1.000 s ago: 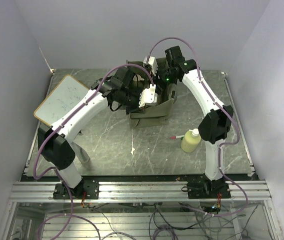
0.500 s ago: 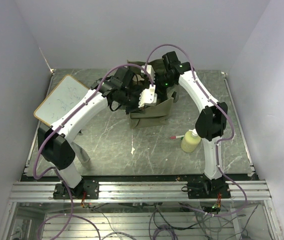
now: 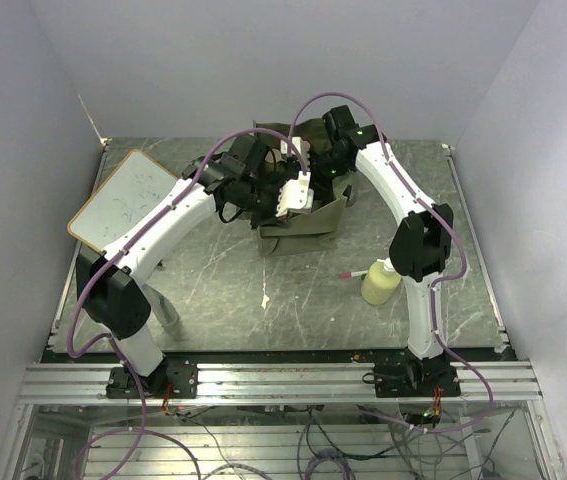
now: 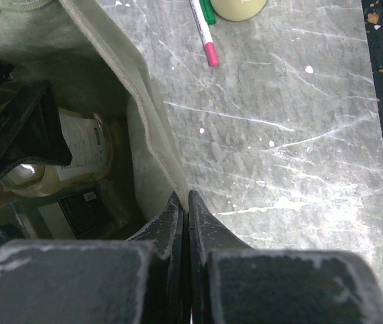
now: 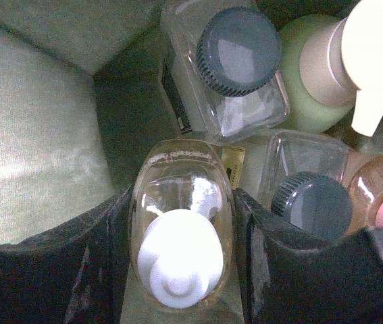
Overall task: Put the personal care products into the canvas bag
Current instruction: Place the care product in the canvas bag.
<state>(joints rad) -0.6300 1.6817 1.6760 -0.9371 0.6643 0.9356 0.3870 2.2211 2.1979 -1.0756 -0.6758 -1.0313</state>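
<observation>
Counter (image 3: 223, 290) of scratched, marbled grey-green slab carries the boxy olive canvas bag (image 3: 308, 225) at its far middle, the coarse weave slumped and the mouth open. A wood-framed whiteboard (image 3: 123, 200) lies flat at the far left. The left end effector (image 4: 186, 202) pinches the bag's thick hemmed rim, fingers pressed together on the fabric. The right end effector (image 5: 181, 270) is down inside the bag, clamped on a clear oval bottle (image 5: 181, 196) with a smooth white cap. Beside it in the bag stand two square clear bottles (image 5: 238, 50) with dark ribbed caps and a pale green pump bottle (image 5: 313, 74). Outside, near right, a rounded yellow-green bottle (image 3: 381, 282) sits beside a slim pen (image 3: 351, 273).
</observation>
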